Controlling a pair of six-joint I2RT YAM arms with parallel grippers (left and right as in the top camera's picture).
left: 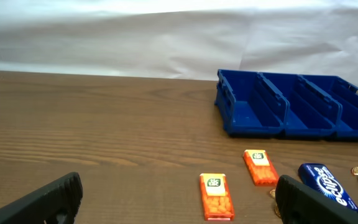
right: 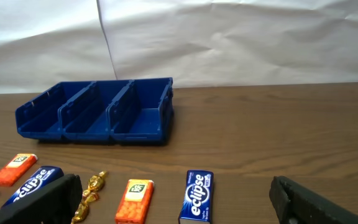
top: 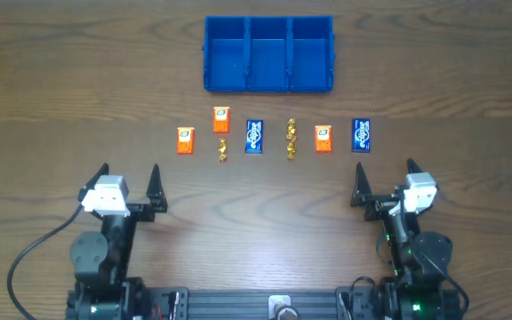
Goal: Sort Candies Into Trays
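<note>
Candies (top: 254, 136) lie in a row near the tray (top: 208, 53) — left tool (top: 130, 169) and right tool (top: 385, 166) sit beyond them, both spread apart.

Left pincer (top: 130, 175) and right pincer (top: 385, 171) both gape wide, held well above the table, well apart.

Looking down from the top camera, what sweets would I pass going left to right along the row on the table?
first orange mint box → second orange mint box → first blue gum pack → right-hand gold-wrapped candies → third orange mint box → second blue gum pack
</note>
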